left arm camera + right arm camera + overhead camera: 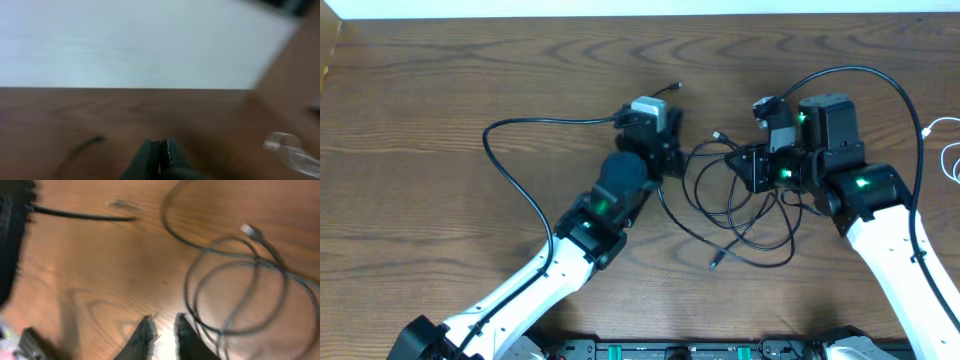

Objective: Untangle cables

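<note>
Right tool (165, 330) at my lens: jaws cracked a sliver, empty; black cables (235, 256) looped on desk (100, 270) just beyond. Left wrist: left tool (161, 152) shut, grip unclear. Overhead: tangle mid-desk by right tool; limp, light, I'd pinch near plug (717, 262).

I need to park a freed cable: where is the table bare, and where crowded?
Bare: the table's left stretch, beyond the black cord loop; the near edge between left arm and right arm. Crowded: the middle, where black cables coil between them; a white cable lies at the right edge.
</note>
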Available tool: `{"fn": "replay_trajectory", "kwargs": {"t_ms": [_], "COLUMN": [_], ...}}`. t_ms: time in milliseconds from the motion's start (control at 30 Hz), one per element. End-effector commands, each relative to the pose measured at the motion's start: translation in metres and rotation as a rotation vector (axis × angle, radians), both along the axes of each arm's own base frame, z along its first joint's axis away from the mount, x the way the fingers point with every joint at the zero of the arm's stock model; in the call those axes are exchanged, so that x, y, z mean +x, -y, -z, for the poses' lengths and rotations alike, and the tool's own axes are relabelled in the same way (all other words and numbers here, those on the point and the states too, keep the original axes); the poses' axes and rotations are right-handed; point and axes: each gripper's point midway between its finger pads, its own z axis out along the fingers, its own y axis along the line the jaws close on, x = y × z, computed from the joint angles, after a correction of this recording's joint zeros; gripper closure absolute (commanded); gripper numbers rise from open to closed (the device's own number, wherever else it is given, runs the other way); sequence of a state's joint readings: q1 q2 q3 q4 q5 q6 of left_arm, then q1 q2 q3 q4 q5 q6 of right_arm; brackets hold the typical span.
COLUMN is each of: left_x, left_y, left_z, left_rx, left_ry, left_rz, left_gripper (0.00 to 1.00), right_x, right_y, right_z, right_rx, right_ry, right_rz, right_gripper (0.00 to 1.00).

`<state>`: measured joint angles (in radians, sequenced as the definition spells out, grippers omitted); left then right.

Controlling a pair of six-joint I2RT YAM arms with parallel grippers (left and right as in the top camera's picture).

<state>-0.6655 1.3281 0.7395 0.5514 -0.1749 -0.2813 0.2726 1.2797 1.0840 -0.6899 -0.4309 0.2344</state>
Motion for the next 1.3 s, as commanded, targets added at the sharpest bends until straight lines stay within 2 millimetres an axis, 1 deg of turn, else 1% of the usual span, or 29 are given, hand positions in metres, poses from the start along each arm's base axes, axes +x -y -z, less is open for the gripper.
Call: {"fn": "replay_trajectory", "kwargs": {"t_ms": [0,100,133,167,233,300,367,467,500,633,700,767,867,933,1033,1100,1167,1233,1267], "left_x": [0.019,0.016,0.013,0.009,0.003,-0.003,-0.008,-0.015,-0.016,-0.017,-0.017,-0.017,-0.017,-0.018,-0.019,-0.019,-0.019,-0.019,-0.018], "left_y": [-0.069,-0.100,-0.109,-0.118,-0.134,-0.145,-0.149,-0.148,-0.150,-0.160,-0.160,-0.157,-0.149,-0.141,-0.137,-0.137,-0.137,-0.137,-0.137], "left_z": [-0.034,-0.082,-0.097,-0.109,-0.120,-0.123,-0.122,-0.123,-0.124,-0.125,-0.125,-0.125,-0.126,-0.127,-0.127,-0.127,-0.127,-0.126,-0.125], "left_rx": [0.016,-0.089,-0.116,-0.139,-0.170,-0.183,-0.172,-0.164,-0.165,-0.169,-0.169,-0.169,-0.168,-0.167,-0.166,-0.166,-0.165,-0.164,-0.160], "left_ry": [0.106,0.227,0.264,0.290,0.303,0.289,0.270,0.261,0.263,0.266,0.265,0.265,0.268,0.270,0.270,0.270,0.271,0.268,0.261], "left_rz": [-0.318,-0.368,-0.368,-0.370,-0.383,-0.403,-0.407,-0.385,-0.392,-0.448,-0.446,-0.430,-0.381,-0.336,-0.311,-0.311,-0.311,-0.310,-0.311], "left_gripper": [0.93,0.93,0.93,0.93,0.92,0.92,0.92,0.92,0.92,0.93,0.92,0.92,0.92,0.92,0.92,0.92,0.92,0.92,0.93], "right_x": [0.006,0.006,0.007,0.007,0.007,0.006,0.003,-0.005,-0.010,-0.018,-0.016,-0.011,-0.005,-0.003,-0.008,-0.014,-0.017,-0.015,-0.012], "right_y": [0.020,0.034,0.039,0.046,0.058,0.070,0.070,0.060,0.054,0.031,0.015,0.004,-0.013,-0.027,-0.042,-0.049,-0.052,-0.051,-0.051], "right_z": [0.008,0.015,0.017,0.020,0.024,0.030,0.034,0.045,0.054,0.076,0.084,0.090,0.095,0.096,0.099,0.103,0.107,0.109,0.109], "right_rx": [-0.097,-0.166,-0.191,-0.213,-0.240,-0.252,-0.226,-0.155,-0.124,-0.037,0.021,0.083,0.187,0.254,0.309,0.319,0.309,0.301,0.300], "right_ry": [-0.004,-0.016,-0.019,-0.031,-0.065,-0.111,-0.157,-0.264,-0.340,-0.504,-0.566,-0.622,-0.718,-0.774,-0.865,-0.912,-0.929,-0.914,-0.896], "right_rz": [0.099,0.146,0.169,0.211,0.308,0.420,0.469,0.502,0.524,0.512,0.480,0.491,0.525,0.501,0.466,0.441,0.438,0.437,0.431], "right_gripper": [0.67,0.39,0.32,0.27,0.21,0.17,0.16,0.12,0.07,0.01,0.01,0.01,0.01,0.01,0.16,0.36,0.57,0.93,0.99]}}
